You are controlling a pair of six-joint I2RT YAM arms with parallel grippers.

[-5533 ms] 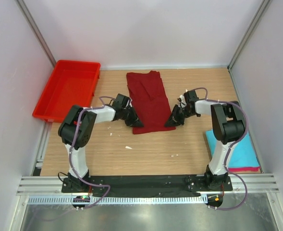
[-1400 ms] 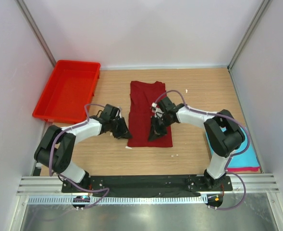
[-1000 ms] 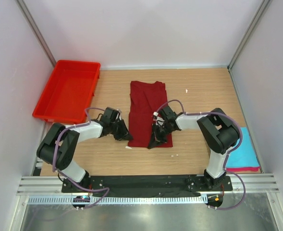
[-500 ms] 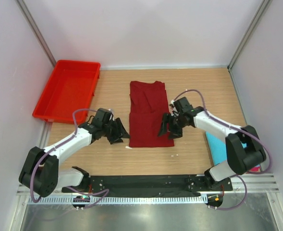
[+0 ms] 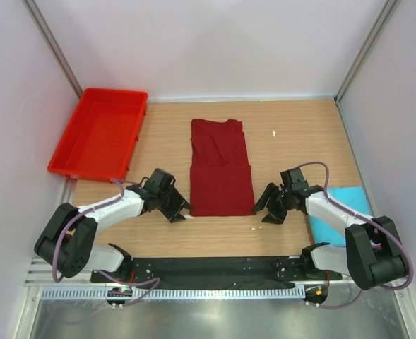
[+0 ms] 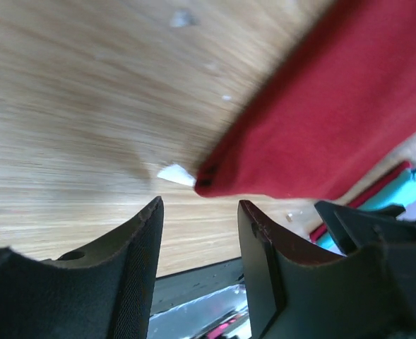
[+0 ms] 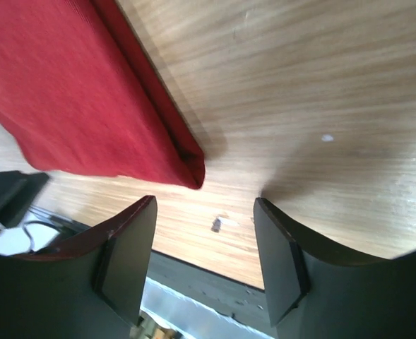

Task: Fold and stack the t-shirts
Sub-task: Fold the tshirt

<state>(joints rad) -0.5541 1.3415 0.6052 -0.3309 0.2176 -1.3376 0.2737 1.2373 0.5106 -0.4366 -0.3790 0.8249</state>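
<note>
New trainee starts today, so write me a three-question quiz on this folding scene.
1. True or false: the left fingers are clamped on the maroon t-shirt.
2. The red tray sits at the table's: A far left, B far right, C near centre.
3. What colour is the t-shirt lying at the near right?
Key: 1 false, they stand open with nothing between them; 2 A; 3 the turquoise t-shirt.

You have bright, even light from above; shadows are soft and short. In your left wrist view, the table [image 6: 87, 106] blurs toward 11 o'clock.
</note>
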